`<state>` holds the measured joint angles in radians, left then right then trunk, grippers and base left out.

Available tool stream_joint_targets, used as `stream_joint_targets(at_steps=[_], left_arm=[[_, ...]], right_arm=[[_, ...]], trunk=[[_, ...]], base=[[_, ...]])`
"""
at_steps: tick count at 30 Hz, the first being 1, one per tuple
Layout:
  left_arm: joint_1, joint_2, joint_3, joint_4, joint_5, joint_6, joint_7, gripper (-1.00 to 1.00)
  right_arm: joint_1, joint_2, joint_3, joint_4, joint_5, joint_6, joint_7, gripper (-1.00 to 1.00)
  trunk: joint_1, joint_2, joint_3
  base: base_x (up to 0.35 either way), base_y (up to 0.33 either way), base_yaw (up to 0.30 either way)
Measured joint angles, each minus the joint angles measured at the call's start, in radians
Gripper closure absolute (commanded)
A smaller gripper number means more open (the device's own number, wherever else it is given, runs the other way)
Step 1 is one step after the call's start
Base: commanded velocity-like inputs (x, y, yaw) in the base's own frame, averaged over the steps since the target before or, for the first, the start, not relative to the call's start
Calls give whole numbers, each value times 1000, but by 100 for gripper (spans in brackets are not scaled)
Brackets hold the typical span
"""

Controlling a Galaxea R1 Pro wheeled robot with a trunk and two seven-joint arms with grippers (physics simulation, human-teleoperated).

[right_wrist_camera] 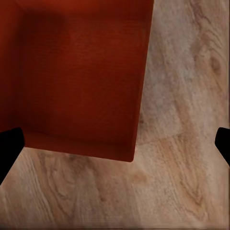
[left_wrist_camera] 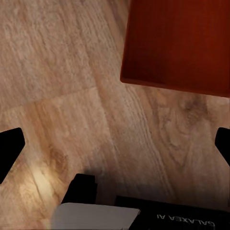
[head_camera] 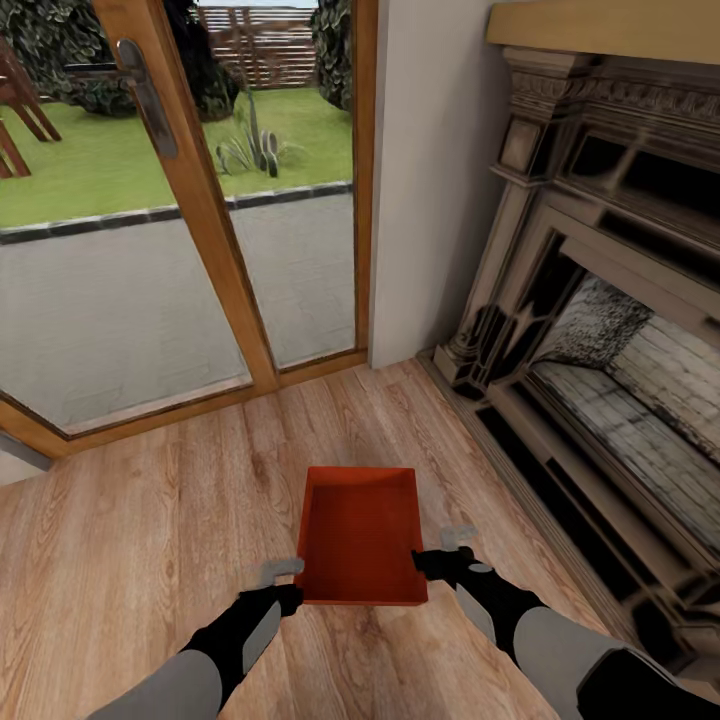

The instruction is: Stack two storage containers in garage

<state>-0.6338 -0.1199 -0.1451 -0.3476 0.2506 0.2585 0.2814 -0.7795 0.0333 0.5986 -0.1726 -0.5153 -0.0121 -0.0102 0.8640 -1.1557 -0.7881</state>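
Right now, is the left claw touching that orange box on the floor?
Apart. In the left wrist view, bare wood floor shows between the open left claw and the orange box; neither dark fingertip reaches its wall.

An orange-red storage container [head_camera: 360, 535] sits on the wood-plank floor [head_camera: 150, 540] between the left gripper [head_camera: 281, 572] and right gripper [head_camera: 452, 541], before a glass door [head_camera: 180, 200] and fireplace [head_camera: 600, 350].
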Motion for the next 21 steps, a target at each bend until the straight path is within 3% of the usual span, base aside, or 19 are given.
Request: stream_joint_targets(at_steps=[5, 9, 15, 21], left_arm=[[-1, -3, 1, 17, -29, -73, 1, -100], [-1, -3, 1, 37, -39, -92, 0, -100], [-1, 0, 1, 54, -46, -136, 1, -100], [-1, 0, 2, 52, -45, -146, 1, -100]], right_arm=[[1, 12, 0, 37, -4, 0, 1, -100], [1, 23, -1, 86, -8, -15, 2, -100], [3, 27, -2, 123, -10, -114, 1, -100], [2, 29, 0, 125, -9, -138, -5, -100]], trunk=[[0, 0, 0], [0, 0, 0], [0, 0, 0], [0, 0, 0]], base=[[0, 0, 0], [0, 0, 0], [0, 0, 0], [0, 0, 0]])
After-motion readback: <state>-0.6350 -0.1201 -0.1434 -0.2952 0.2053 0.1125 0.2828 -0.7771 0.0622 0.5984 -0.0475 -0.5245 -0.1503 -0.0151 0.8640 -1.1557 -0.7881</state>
